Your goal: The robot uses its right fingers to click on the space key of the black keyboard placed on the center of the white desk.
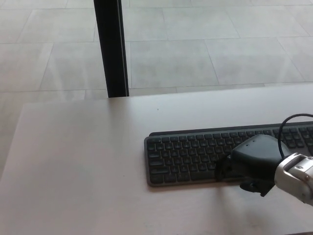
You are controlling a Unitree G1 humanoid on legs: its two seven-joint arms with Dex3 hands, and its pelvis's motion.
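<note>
The keyboard lies mid-desk, long axis left to right, its space key in the bottom row under the fingertips of the right hand, curled downward, empty.

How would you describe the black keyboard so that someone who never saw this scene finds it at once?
Start at the white desk filling the lower picture. On its right half lies the black keyboard, long and flat, running off the right edge. It is the only object lying on the desk, and the right robot hand covers its front edge.
</note>
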